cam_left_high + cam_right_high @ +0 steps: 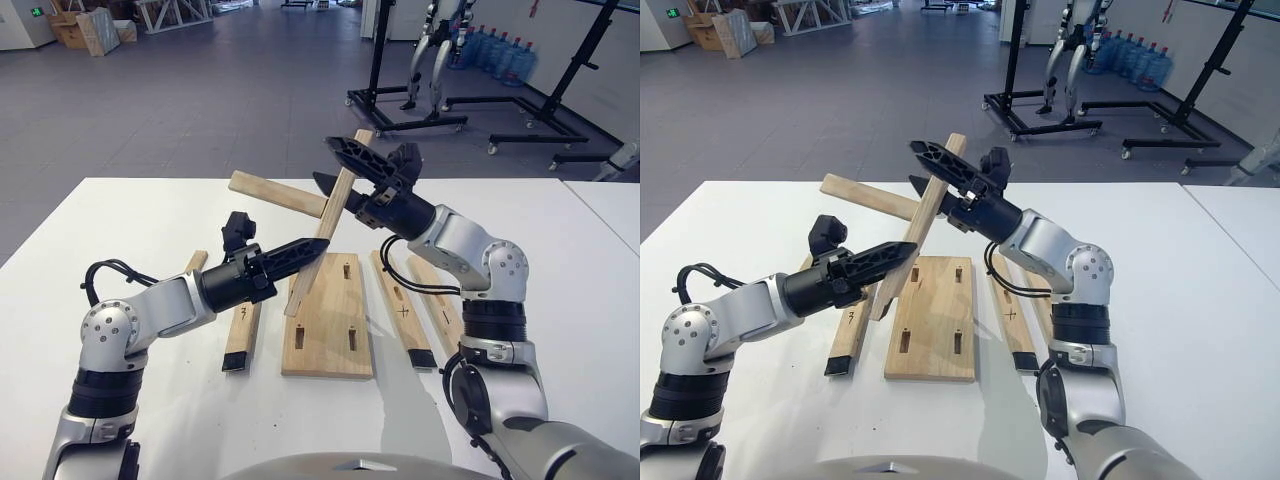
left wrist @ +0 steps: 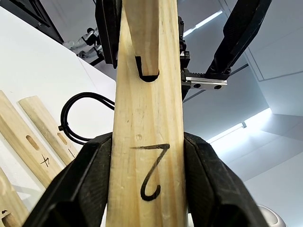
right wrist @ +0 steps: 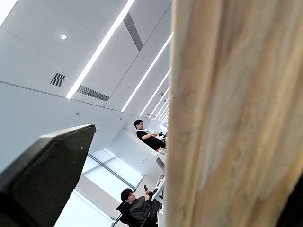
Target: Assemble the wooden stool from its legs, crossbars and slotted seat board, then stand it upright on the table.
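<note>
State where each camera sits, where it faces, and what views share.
Left eye view: head, facing forward and down over the table; both arms show.
Right eye view: beside it, same scene.
Left wrist view: left wrist, facing along the left end effector clamping the leg.
Right wrist view: right wrist, facing upward past that leg; its finger shows.

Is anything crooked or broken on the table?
Nothing looks broken. One leg is crooked: it slants in the air over the seat board, clamped by the left gripper, with the right gripper at it higher up. A crossbar sticks out of it sideways. The other legs lie flat.
</note>
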{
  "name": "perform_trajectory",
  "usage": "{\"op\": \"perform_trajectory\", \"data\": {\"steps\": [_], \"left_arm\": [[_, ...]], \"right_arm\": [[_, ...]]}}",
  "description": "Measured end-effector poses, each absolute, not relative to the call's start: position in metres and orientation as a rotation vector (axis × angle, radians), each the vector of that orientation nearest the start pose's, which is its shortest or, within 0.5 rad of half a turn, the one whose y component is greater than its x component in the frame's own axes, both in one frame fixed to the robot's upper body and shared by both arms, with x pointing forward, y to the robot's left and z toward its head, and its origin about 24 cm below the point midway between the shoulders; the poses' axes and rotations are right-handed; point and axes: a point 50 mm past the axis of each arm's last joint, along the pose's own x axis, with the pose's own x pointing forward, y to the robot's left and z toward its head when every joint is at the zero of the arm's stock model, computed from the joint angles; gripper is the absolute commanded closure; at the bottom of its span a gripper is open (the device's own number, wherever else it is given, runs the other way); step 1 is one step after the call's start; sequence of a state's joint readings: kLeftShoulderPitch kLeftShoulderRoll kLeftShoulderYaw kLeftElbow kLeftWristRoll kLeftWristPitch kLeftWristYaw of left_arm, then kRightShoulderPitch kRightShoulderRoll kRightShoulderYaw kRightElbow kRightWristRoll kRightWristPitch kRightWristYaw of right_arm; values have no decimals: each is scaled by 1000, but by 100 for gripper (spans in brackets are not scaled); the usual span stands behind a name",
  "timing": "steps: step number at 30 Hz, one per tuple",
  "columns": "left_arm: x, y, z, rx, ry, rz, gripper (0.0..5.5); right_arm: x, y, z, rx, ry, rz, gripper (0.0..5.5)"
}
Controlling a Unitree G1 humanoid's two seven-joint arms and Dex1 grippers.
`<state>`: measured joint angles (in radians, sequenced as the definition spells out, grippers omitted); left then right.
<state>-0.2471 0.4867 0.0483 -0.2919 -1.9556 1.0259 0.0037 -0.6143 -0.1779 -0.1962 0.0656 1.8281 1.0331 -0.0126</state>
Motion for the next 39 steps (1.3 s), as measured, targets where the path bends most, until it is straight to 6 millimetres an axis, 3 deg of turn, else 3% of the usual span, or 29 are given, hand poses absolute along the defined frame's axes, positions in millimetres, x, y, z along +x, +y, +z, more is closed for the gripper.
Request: {"op": "perform_trajectory", "data": {"steps": [10,28,39], "left_arm": [[222,123,158,-996,534,-1151,348],[221,120,159,-1011,514,-1177,348],[220,119,158,-1006,525,-1186,348]], "right_arm": [[286,-96,195,1217,347,1187,49],[285,-96,187,1239,355,1148,342],[284,-102,187,1201,363,1152,343]]}}
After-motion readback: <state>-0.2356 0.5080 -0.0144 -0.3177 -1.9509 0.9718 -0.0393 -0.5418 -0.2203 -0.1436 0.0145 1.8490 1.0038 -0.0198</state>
